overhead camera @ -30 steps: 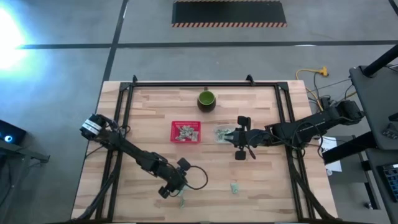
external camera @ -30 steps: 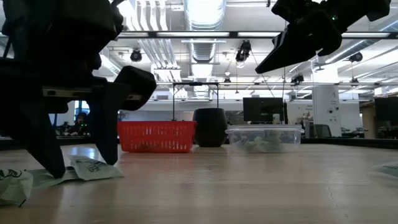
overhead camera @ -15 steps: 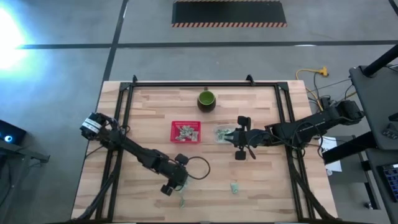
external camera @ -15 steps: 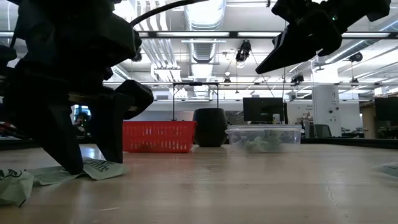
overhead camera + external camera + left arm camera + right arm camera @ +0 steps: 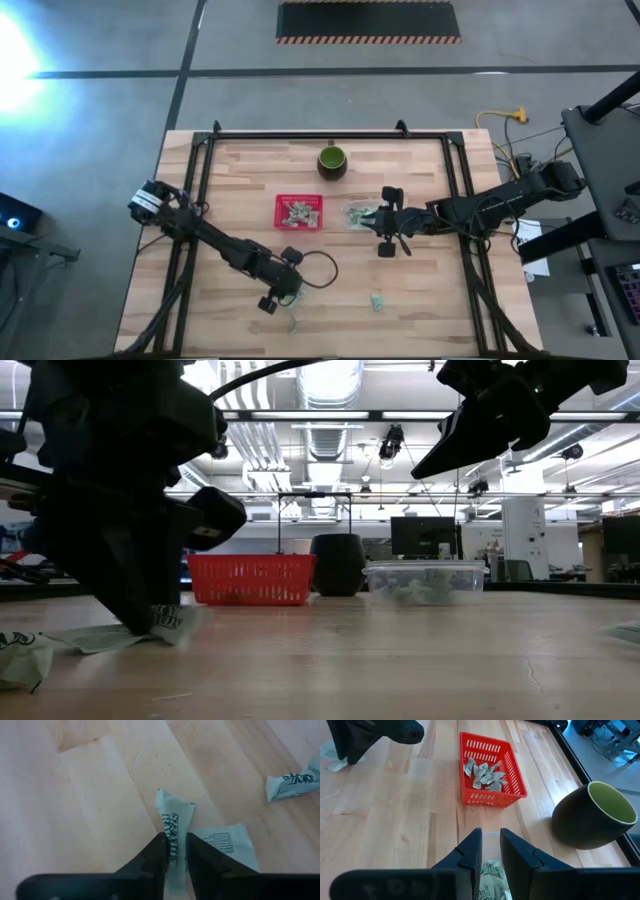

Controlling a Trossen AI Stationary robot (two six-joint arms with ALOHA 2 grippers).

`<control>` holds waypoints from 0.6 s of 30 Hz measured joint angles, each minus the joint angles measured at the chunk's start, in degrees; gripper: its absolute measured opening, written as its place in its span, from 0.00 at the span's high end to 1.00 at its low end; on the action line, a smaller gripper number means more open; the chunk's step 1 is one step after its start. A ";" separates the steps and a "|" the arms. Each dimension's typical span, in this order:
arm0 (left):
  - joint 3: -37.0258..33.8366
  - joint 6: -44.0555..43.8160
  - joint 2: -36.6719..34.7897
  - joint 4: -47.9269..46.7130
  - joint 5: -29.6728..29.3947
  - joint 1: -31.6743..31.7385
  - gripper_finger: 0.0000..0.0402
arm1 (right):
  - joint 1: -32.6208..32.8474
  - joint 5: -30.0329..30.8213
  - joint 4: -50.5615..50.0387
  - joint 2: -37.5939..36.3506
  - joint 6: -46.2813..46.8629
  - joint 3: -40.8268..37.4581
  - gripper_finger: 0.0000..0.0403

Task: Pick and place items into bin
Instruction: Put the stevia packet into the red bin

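Note:
My left gripper (image 5: 175,851) is down on the table near its front edge (image 5: 291,306) and is shut on a pale green-and-white packet (image 5: 172,827). A second packet (image 5: 225,842) lies flat right beside it, and a third (image 5: 295,782) lies a little farther off. My right gripper (image 5: 491,851) hangs high over the clear container (image 5: 352,215) of packets, right of the red basket (image 5: 299,197). Its fingers stand close together with pale wrapping (image 5: 492,880) showing between them. Several packets lie in the basket (image 5: 485,772). My left gripper pinches the packet between its two fingers, across its printed middle (image 5: 171,840), slanting down from above. The packet's far end (image 5: 175,802) sticks out past the fingertips. In the low view its end (image 5: 172,622) tips up at the table top. My right gripper has pale wrapping (image 5: 492,885) showing far back between its fingers. The fingers hide where they meet it. It is well clear of the table, above the container. I cannot tell this piece apart from those lying in the container below.
A dark green cup (image 5: 332,160) stands at the back middle, behind the basket and container. One loose packet (image 5: 377,300) lies front right on the wood, another (image 5: 20,655) at the front left. The left arm's cable loops (image 5: 318,268) beside its wrist.
My left gripper has shifted slightly toward the far edge and rolled. Its fingers stood wide apart on either side of the packet and have shut on it. The packet's end has tipped up off the table.

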 joint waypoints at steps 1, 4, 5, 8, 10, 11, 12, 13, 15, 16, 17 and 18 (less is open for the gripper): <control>-0.02 0.02 -0.15 -0.09 -0.09 0.00 0.89 | 0.00 0.00 0.00 0.00 0.00 0.00 0.85; -0.09 0.04 -0.73 -0.25 -0.15 0.00 0.93 | 0.00 0.00 0.00 0.00 -0.02 0.00 0.85; -0.09 0.07 -0.90 -0.22 -0.15 0.00 0.94 | 0.00 0.00 0.00 0.00 -0.02 0.00 0.85; -0.09 0.52 -1.47 -0.12 -0.15 0.00 0.95 | 0.00 0.00 0.00 0.00 -0.02 0.00 0.85; -0.09 0.64 -1.79 -0.06 -0.42 0.00 0.95 | 0.00 0.00 0.00 0.00 -0.02 0.00 0.85; -0.09 0.88 -1.92 -0.08 -0.81 0.00 0.95 | 0.00 0.00 -0.02 0.00 -0.02 0.00 0.86; -0.09 1.45 -2.18 -0.08 -1.26 0.00 0.95 | 0.00 0.00 0.00 0.00 -0.03 0.00 0.86; -0.09 1.85 -2.44 -0.08 -1.98 0.00 0.95 | 0.00 0.00 0.00 0.00 -0.04 0.00 0.86; -0.09 2.79 -2.97 0.02 -3.36 0.00 0.95 | 0.00 0.00 0.00 0.00 -0.02 0.00 0.86; -0.10 3.33 -3.43 -0.22 -4.44 0.00 0.95 | 0.00 0.00 0.00 0.00 -0.02 0.00 0.86; -0.11 3.88 -3.97 -0.41 -5.81 0.00 0.95 | 0.00 0.00 0.00 0.00 -0.04 0.00 0.86; -0.11 4.65 -4.72 -0.51 -7.49 0.00 0.95 | 0.00 0.00 0.00 0.00 -0.04 0.00 0.86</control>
